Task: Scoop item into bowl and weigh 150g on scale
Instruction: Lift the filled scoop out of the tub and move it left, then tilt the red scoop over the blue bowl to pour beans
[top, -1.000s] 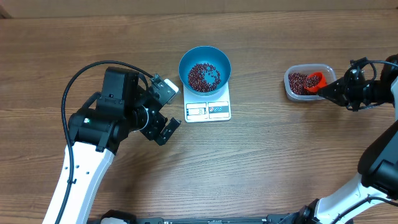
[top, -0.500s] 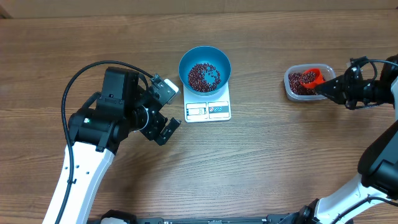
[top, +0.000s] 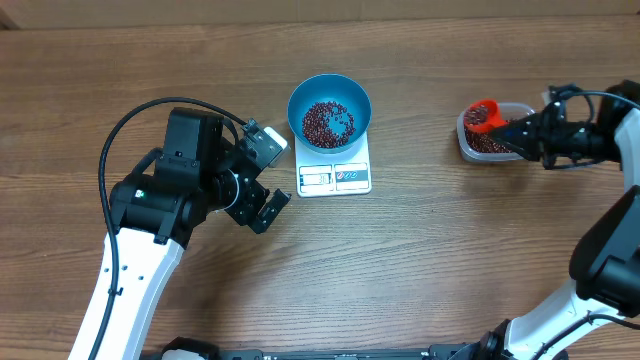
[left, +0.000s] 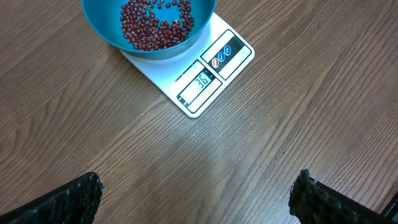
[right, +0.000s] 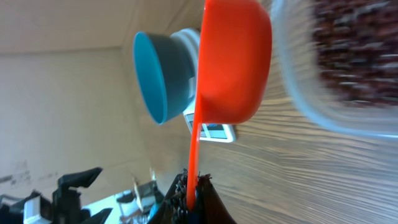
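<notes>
The blue bowl (top: 330, 110) (left: 149, 28) (right: 155, 78) stands on the white scale (top: 335, 170) (left: 205, 78) and holds a layer of dark red-brown beans (top: 327, 122) (left: 152, 25). More beans (top: 488, 141) (right: 357, 56) fill a clear plastic tub (top: 470, 148) at the right. My right gripper (top: 524, 131) (right: 193, 186) is shut on the handle of a red scoop (top: 484, 114) (right: 233, 62), which is loaded with beans and raised over the tub's left end. My left gripper (top: 268, 176) (left: 196, 199) hangs open over bare table just left of the scale, nothing between its fingers.
The left arm's body (top: 185, 180) and its black cable (top: 140, 115) occupy the table left of the scale. The right arm (top: 605, 140) reaches in from the right edge. Wood table surface (top: 420, 240) lies between the scale and the tub.
The right gripper has lifted the red scoop out of the beans and moved it left and up over the tub's left end. The left arm has not moved.
</notes>
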